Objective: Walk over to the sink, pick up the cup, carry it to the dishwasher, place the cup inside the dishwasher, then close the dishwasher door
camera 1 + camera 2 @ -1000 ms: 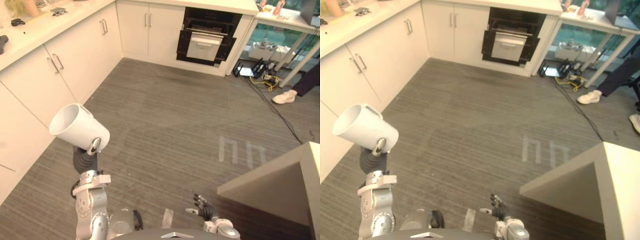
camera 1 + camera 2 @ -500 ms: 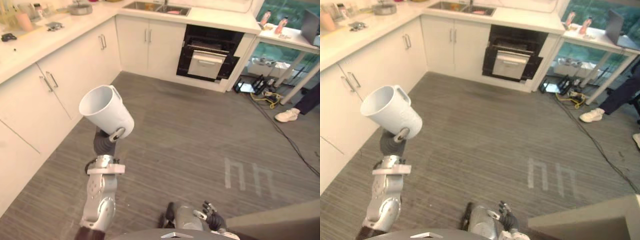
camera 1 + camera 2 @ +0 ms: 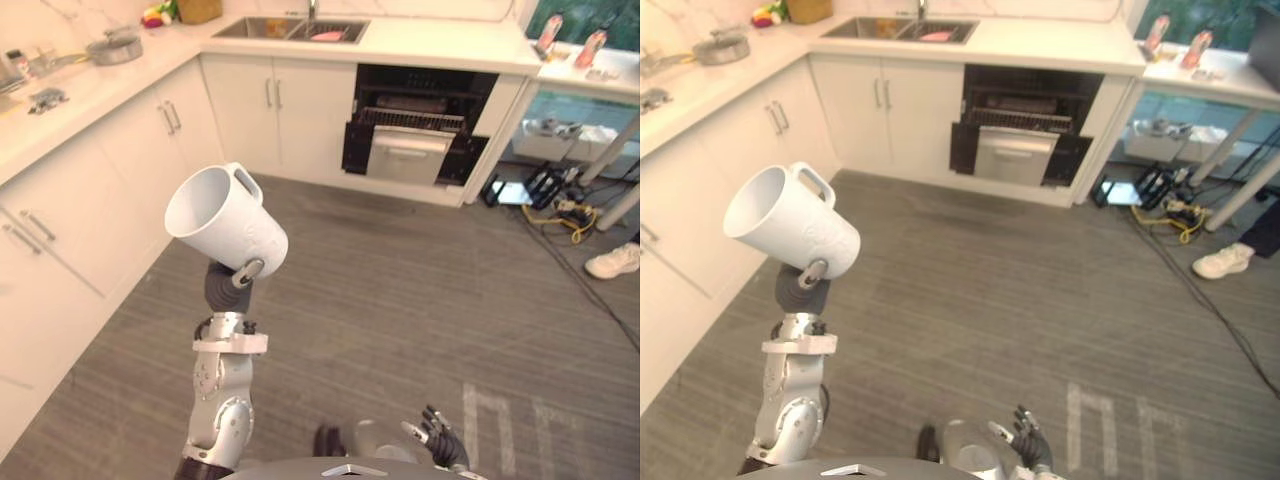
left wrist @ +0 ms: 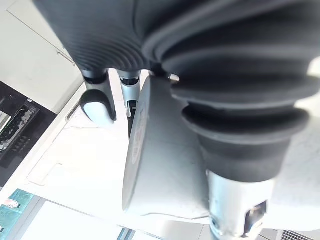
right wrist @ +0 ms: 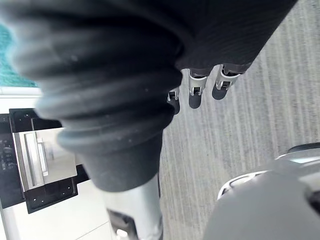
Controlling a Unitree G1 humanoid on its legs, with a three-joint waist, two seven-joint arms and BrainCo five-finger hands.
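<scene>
My left hand [image 3: 228,287] is raised at the left centre of the frame with its fingers [image 4: 95,102] curled round the lower wall of the cup [image 3: 225,218]. It carries the cup high and tipped, so the mouth points to the upper left and the handle sits on the upper side. In the wrist view I can see the cup's pale wall pressed against the palm, so I judge the grip firm.

My right hand [image 3: 437,448] hangs idle at the bottom edge, right of centre, with its fingers loose and spread and nothing in it.

The sink [image 3: 290,28] is set in the counter [image 3: 440,40] at the top of the frame. The dishwasher [image 3: 415,140] is just to its right, at upper centre-right, and stands open with a rack [image 3: 410,118] showing in the dark opening. A broad stretch of grey floor [image 3: 400,290] lies between me and it, so the cup is well apart from where it has to go.

I read this as the carrying step: the pickup is done, and placing the cup and closing the door are not yet done.

The next move calls for walking up and to the right toward the dishwasher while keeping clear of the white cabinets [image 3: 290,110] on the left. Near it I will need to bring the arm down so the cup can go into the rack. The door can wait until the hand is empty.
</scene>
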